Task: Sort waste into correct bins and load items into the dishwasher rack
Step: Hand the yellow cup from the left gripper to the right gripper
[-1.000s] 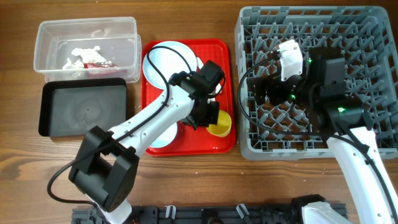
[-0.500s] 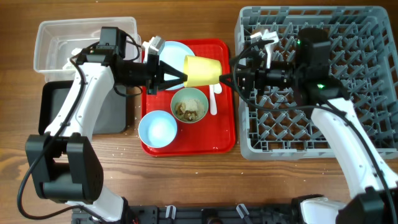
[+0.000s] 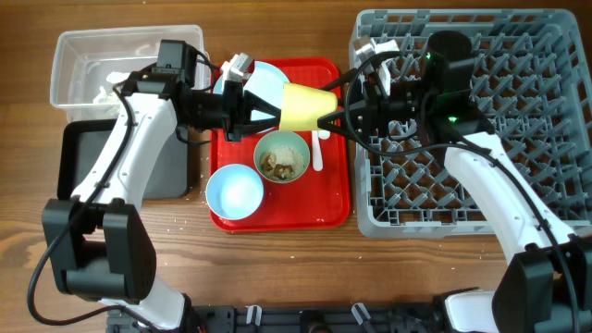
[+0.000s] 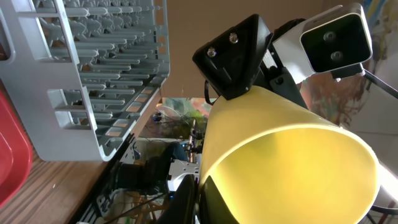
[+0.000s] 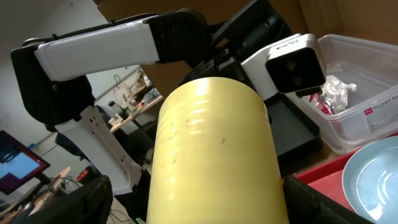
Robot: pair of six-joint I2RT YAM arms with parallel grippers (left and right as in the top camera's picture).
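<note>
Found one yellow cup [image 3: 301,106] centre frame, above red tray [image 3: 314,199], clamped by left gripper [image 3: 266,116]; right gripper [image 3: 326,118] spread wide astride it. Counted below: one pale green bowl [image 3: 282,157], one light blue bowl [image 3: 233,191]

The wooden table [image 3: 277,268] ran brown and grained, its boards lying left to right; a flat red serving tray [image 3: 328,215] lay on it near the middle, rim raised, corners rounded, its glossy floor catching the light. Along the table's near edge a black metal frame [image 3: 305,319] showed, cut off by the picture's border. In the left wrist view a strip of the table and a red edge of the tray sat low on the left; beyond lay a dim, cluttered room [image 4: 177,121] — too blurred to make out. In the right wrist view a lit screen [image 5: 15,167] glowed pink and blue at the lower left; brown board [image 5: 323,15] ran along the top.
</note>
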